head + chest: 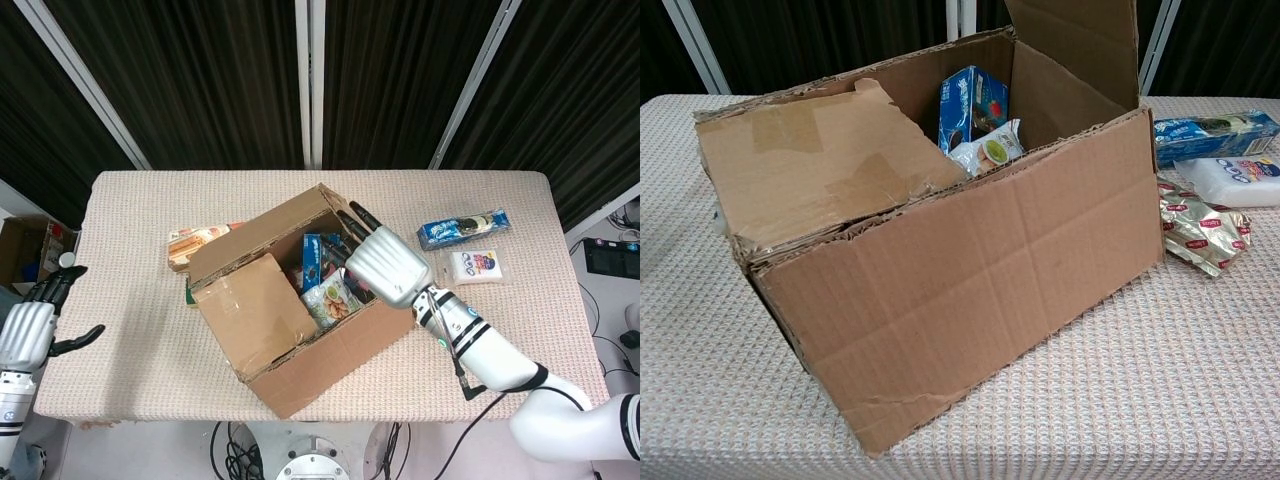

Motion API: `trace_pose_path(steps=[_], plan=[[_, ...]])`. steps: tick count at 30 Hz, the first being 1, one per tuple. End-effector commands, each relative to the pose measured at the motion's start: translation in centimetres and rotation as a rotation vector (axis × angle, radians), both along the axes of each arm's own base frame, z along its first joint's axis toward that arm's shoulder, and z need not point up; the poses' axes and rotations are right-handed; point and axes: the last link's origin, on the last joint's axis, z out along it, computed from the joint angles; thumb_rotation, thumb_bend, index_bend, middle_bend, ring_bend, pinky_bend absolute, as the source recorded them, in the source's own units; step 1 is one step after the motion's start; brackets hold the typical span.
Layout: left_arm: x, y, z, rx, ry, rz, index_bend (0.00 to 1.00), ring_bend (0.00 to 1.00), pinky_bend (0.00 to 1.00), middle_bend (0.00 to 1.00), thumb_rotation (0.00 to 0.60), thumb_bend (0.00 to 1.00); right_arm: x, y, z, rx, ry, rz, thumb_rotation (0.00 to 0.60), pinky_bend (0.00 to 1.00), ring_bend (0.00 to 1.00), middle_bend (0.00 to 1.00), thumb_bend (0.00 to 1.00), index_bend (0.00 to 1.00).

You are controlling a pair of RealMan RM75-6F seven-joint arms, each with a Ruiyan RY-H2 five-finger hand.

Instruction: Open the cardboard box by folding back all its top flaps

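We have one flap standing up behind our right hand — fingers spread against it; the cardboard box sits just beneath. Left flap is not yet folded back.

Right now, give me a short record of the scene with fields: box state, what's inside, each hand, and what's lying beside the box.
box: cardboard box on the table, partly open
raised flap: right flap stands upright
closed flap: left flap lies over the opening
inside: blue carton, snack packet
right hand: against the raised flap
left hand: off the table's left edge, fingers apart, holding nothing
beside box: blue packet, white packet
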Motion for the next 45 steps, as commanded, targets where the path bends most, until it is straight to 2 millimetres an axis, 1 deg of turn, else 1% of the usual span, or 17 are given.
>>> trace_pose_path(steps=[1, 6, 9, 12, 18, 25, 29, 31, 33, 35, 38, 39, 41, 42, 45], plan=[[0.1, 0.0, 0.0, -0.001, 0.001, -0.002, 0.12, 0.11, 0.18, 0.13, 0.048, 0.00, -0.8, -0.3, 0.7, -0.014, -0.007, -0.017, 0.600, 0.00, 0.00, 0.35, 0.87, 0.10], [0.2, 0.1, -0.3, -0.006, 0.003, -0.003, 0.12, 0.11, 0.19, 0.13, 0.049, 0.00, -1.9, -0.8, 2.0, -0.046, -0.034, -0.041, 0.600, 0.00, 0.00, 0.35, 0.87, 0.08], [0.2, 0.2, -0.5, -0.012, 0.004, -0.002, 0.12, 0.11, 0.19, 0.13, 0.048, 0.00, -2.8, -1.1, 2.9, -0.064, -0.044, -0.067, 0.600, 0.00, 0.00, 0.35, 0.86, 0.06], [0.2, 0.3, -0.7, -0.018, 0.004, -0.001, 0.12, 0.11, 0.19, 0.13, 0.048, 0.00, -4.2, -1.7, 3.6, -0.077, -0.043, -0.120, 0.600, 0.00, 0.00, 0.35, 0.85, 0.05], [0.2, 0.4, -0.9, -0.024, 0.007, 0.003, 0.12, 0.11, 0.19, 0.13, 0.049, 0.00, -6.4, -2.5, 4.4, -0.088, -0.052, -0.201, 0.600, 0.00, 0.00, 0.34, 0.84, 0.03], [0.4, 0.6, -0.7, -0.019, 0.016, -0.003, 0.12, 0.11, 0.18, 0.13, 0.047, 0.00, -9.2, -3.7, 4.3, -0.067, -0.055, -0.312, 0.600, 0.00, 0.00, 0.32, 0.84, 0.02], [0.8, 1.0, -0.3, -0.002, 0.003, -0.009, 0.12, 0.10, 0.19, 0.13, 0.048, 0.00, -9.2, -3.8, 4.7, -0.081, -0.104, -0.292, 0.600, 0.00, 0.00, 0.26, 0.83, 0.00], [1.5, 1.5, 0.2, 0.005, 0.003, -0.031, 0.12, 0.11, 0.19, 0.13, 0.049, 0.00, -9.0, -3.5, 5.3, -0.105, -0.153, -0.246, 0.600, 0.00, 0.00, 0.23, 0.83, 0.00], [2.5, 2.0, 0.7, 0.009, 0.017, -0.069, 0.12, 0.11, 0.19, 0.13, 0.050, 0.00, -9.0, -3.0, 5.7, -0.117, -0.192, -0.213, 0.600, 0.00, 0.00, 0.19, 0.82, 0.00], [4.1, 3.0, 1.1, 0.000, 0.033, -0.134, 0.12, 0.11, 0.19, 0.13, 0.049, 0.00, -9.0, -2.4, 6.5, -0.127, -0.242, -0.184, 0.600, 0.00, 0.00, 0.15, 0.80, 0.00], [7.4, 4.7, 1.2, -0.040, 0.070, -0.254, 0.12, 0.11, 0.19, 0.13, 0.054, 0.00, -9.1, -1.4, 7.6, -0.122, -0.332, -0.172, 0.600, 0.00, 0.00, 0.13, 0.78, 0.00], [9.0, 5.4, 1.1, -0.058, 0.083, -0.307, 0.12, 0.11, 0.19, 0.13, 0.061, 0.00, -9.2, -1.0, 8.1, -0.114, -0.367, -0.175, 0.600, 0.00, 0.00, 0.13, 0.78, 0.00], [11.4, 6.4, 0.6, -0.092, 0.092, -0.383, 0.12, 0.11, 0.19, 0.13, 0.094, 0.00, -9.5, -0.5, 8.7, -0.103, -0.409, -0.181, 0.600, 0.00, 0.00, 0.13, 0.78, 0.00], [13.0, 7.1, 0.2, -0.122, 0.086, -0.428, 0.12, 0.11, 0.19, 0.13, 0.123, 0.00, -9.7, 0.0, 9.1, -0.095, -0.435, -0.187, 0.600, 0.00, 0.00, 0.13, 0.78, 0.00], [16.3, 8.5, -1.3, -0.205, 0.059, -0.506, 0.13, 0.11, 0.19, 0.13, 0.191, 0.00, -10.2, 0.9, 10.1, -0.092, -0.482, -0.184, 0.600, 0.00, 0.00, 0.13, 0.78, 0.00]])
